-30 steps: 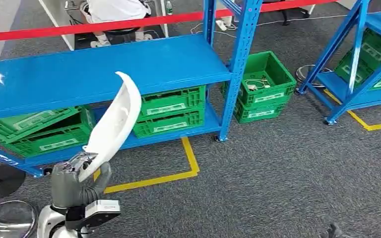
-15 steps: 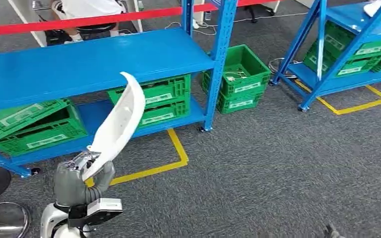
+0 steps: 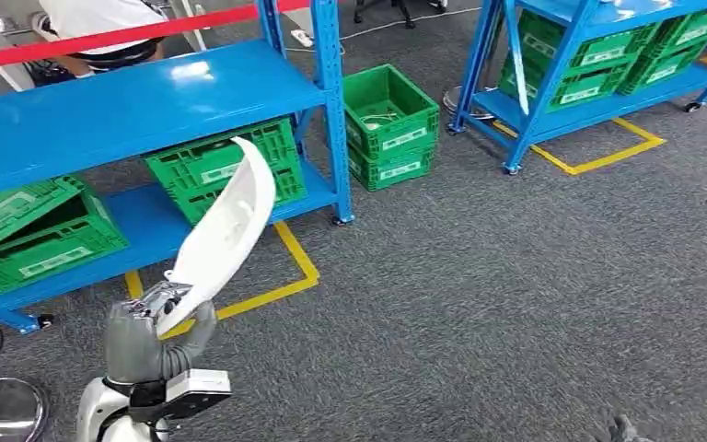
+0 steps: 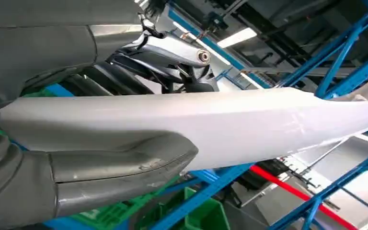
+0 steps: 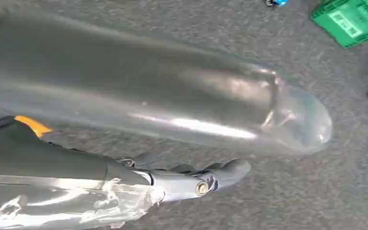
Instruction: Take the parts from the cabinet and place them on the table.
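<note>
My left hand (image 3: 152,336) grips the lower end of a long, curved white plastic part (image 3: 226,226), which stands up and leans to the right in front of the blue rack. In the left wrist view the white part (image 4: 249,124) runs across the picture, with my grey thumb (image 4: 124,167) pressed on one side and the dark fingers on the other. My right hand (image 3: 619,429) hangs low at the bottom right edge of the head view. In the right wrist view, that hand (image 5: 191,182) holds nothing and its fingers reach out over the grey carpet.
A blue rack (image 3: 129,106) at the left holds green crates (image 3: 216,166) on its lower shelf. Two stacked green crates (image 3: 389,124) sit on the floor beside it. A second blue rack (image 3: 589,55) stands far right. Yellow floor tape (image 3: 267,290) marks the carpet. A person (image 3: 101,14) sits behind a red bar (image 3: 101,41).
The whole view has swung to the right: the racks and crates slide left and more of the second rack comes in. The white part stays in my left hand in the same pose.
</note>
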Tool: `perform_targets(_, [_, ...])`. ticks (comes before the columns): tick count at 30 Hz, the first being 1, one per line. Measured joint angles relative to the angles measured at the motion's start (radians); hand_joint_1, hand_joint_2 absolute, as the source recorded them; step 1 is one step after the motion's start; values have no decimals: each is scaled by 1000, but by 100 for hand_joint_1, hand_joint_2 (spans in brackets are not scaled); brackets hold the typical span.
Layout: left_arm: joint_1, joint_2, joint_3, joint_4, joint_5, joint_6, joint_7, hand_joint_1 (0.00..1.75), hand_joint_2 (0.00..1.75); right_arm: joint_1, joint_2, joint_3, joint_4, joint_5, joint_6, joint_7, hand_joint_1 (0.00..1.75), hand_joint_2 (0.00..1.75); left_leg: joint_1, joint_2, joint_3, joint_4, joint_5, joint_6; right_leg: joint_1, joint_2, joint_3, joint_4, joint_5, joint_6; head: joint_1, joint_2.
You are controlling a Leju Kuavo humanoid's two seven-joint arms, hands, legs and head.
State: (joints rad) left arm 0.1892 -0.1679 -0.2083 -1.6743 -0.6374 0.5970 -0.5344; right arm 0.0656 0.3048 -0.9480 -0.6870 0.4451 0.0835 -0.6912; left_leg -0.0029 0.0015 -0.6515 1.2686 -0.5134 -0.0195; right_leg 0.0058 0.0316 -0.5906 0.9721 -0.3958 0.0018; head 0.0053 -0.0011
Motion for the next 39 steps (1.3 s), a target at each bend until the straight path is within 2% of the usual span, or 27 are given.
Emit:
perform_targets(2, [-1,0,0,0,0,0,0,175,175,0,0,0,0,4,0,0,0,0,-6,-16,109,-131,54,16,1,16,-37,10,23,3,0,0])
perform_targets(3, [-2,0,0,0,0,0,0,175,175,-1,1,1,0,7,1,0,0,0,-9,-50,178,-223,32,25,-1,24,-48,14,35,5,-1,0])
perform_targets(4, [-3,0,0,0,0,-1,0,175,175,-2,2,3,-1,11,2,0,0,0,-9,-60,240,-329,-2,33,6,32,-58,18,46,10,1,0])
perform_targets(5, [-5,0,0,0,2,-3,0,175,175,-2,3,3,-1,15,2,0,0,0,-10,-57,242,-344,-14,30,4,37,-64,17,62,13,2,0])
perform_targets(7, [-4,0,0,0,8,-10,1,175,175,4,3,3,-1,19,2,0,0,0,-17,-44,228,-336,3,39,-1,52,-70,6,88,28,0,0])
perform_targets(8, [-6,0,0,2,10,-12,2,175,175,7,2,2,-2,20,2,0,0,0,-8,-31,214,-341,18,45,-2,48,-81,6,88,31,0,0])
perform_targets(9, [-8,0,1,3,14,-17,5,175,175,9,2,2,-2,22,2,0,0,0,-8,-22,202,-340,29,51,-2,14,-94,27,43,35,2,0])
perform_targets(10, [-7,-1,1,4,20,-21,5,175,175,8,2,2,-2,24,3,0,0,0,-8,-14,190,-340,40,57,-5,-9,-114,80,-29,39,8,0])
perform_targets(12, [-7,0,3,8,34,-36,5,175,175,5,2,2,-2,28,9,0,0,0,-8,6,163,-340,63,56,-11,-23,-144,231,-135,52,8,0])
perform_targets(13, [-8,0,4,11,43,-46,5,175,175,3,2,3,-2,31,10,0,0,0,-8,17,146,-340,73,54,-16,-25,-153,307,-148,59,9,0])
perform_targets(14, [-7,0,5,15,49,-55,5,175,175,4,2,3,-2,32,11,0,0,0,-8,28,130,-339,85,50,-19,-25,-149,344,-120,64,8,0])
perform_targets(16, [-8,0,7,20,65,-70,5,175,175,5,2,2,-2,34,14,0,0,0,-5,47,98,-332,105,41,-28,-29,-94,315,-16,74,8,0])
perform_targets(17, [-8,0,8,23,74,-77,5,175,175,5,2,2,-2,36,14,0,0,0,-3,54,84,-327,113,34,-32,-39,-39,253,3,79,8,0])
perform_targets(18, [-8,0,9,26,80,-86,5,175,175,4,2,2,-2,38,16,0,0,0,-4,58,78,-320,119,26,-36,-61,34,158,-30,86,8,0])
perform_targets(19, [-8,0,11,26,84,-90,5,175,175,-1,5,4,-3,39,17,0,0,0,-6,64,71,-311,122,19,-25,-75,115,50,-95,88,13,0])
perform_targets(20, [-10,0,12,26,87,-93,5,175,175,-5,6,4,-5,40,16,0,0,0,-10,73,65,-303,124,15,-24,-72,119,15,-121,61,5,0])
perform_targets(23, [-10,0,12,32,95,-104,5,175,175,3,7,3,-5,45,13,0,0,0,1,88,64,-303,133,1,-17,-56,93,21,-111,25,5,0])
perform_targets(25, [-8,0,13,35,100,-105,5,175,175,7,7,0,-6,47,11,0,0,0,5,28,40,-241,53,-12,-16,-48,83,21,-95,8,4,0])
perform_targets(27, [-7,1,18,38,106,-109,4,175,175,3,9,-1,-6,49,11,0,0,0,4,9,-19,-81,-45,-12,-12,-32,68,22,-78,0,1,0])
perform_targets(28, [-8,1,20,41,108,-113,4,175,175,4,10,-2,-6,50,10,0,0,0,3,6,-46,-4,-72,-9,-8,-22,58,23,-71,-3,2,0])
perform_targets(29, [-7,1,21,43,108,-116,4,175,175,6,11,-2,-6,50,8,0,0,0,2,5,-50,19,-68,-5,-5,-13,52,23,-66,-4,2,0])
perform_targets(30, [-7,1,21,44,109,-118,4,175,175,8,11,-3,-6,50,8,0,0,0,0,3,-32,-1,-43,0,-3,-4,47,23,-62,-4,2,0])
perform_targets(32, [-8,0,23,45,113,-120,4,175,175,8,13,-6,-6,52,8,0,0,0,-5,-8,53,-147,38,17,2,16,46,24,-57,-4,2,0])
perform_targets(33, [-10,0,23,46,114,-121,4,175,175,7,18,-10,-11,54,8,0,0,0,-8,-29,102,-236,70,28,2,25,46,23,-56,-3,2,0])
perform_targets(34, [-12,0,23,46,114,-121,4,175,175,5,24,-12,-12,55,10,0,0,0,-9,-55,131,-285,67,37,6,33,39,27,-53,0,3,0])
perform_targets(38, [-16,-3,23,47,114,-121,4,175,175,10,32,-20,-19,57,13,0,0,0,-6,-35,127,-312,69,34,3,58,22,26,-40,21,2,0])
perform_targets(39, [-18,-5,24,48,114,-122,4,175,175,11,32,-24,-23,57,13,0,0,0,1,-24,128,-318,75,35,3,35,10,41,-52,24,1,0])
